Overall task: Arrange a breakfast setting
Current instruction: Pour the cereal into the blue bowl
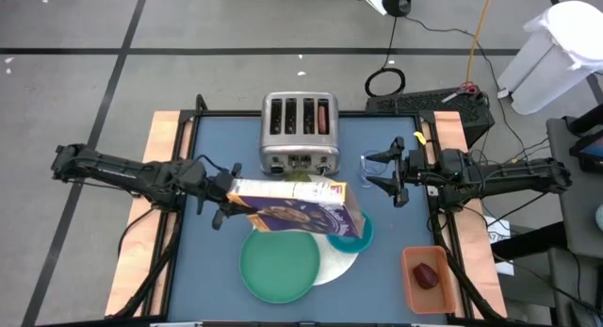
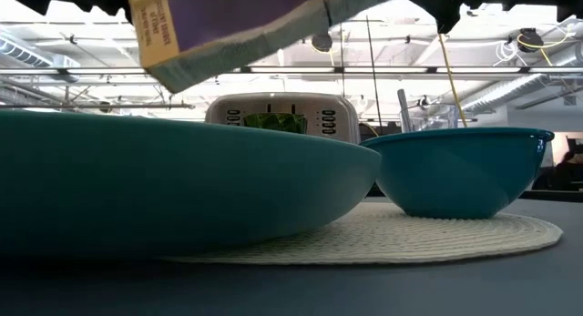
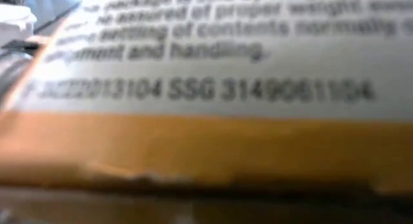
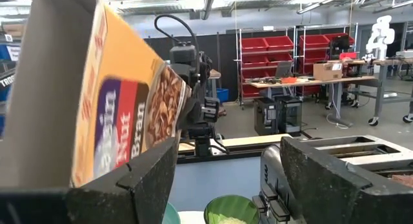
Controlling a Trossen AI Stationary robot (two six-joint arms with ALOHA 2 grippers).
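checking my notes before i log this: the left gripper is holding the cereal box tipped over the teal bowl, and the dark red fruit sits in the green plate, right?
One detail is wrong. The dark red fruit lies in the orange tray at the table's right front corner, not in the green plate, as the high view shows. The rest holds: the left gripper holds the cereal box tipped over the teal bowl.

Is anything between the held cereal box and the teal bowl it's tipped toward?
Nothing visible. The left gripper holds the cereal box tilted in the air, its far end above the teal bowl on the white mat. The bowl's rim looks open, and the right gripper waits off to the side.
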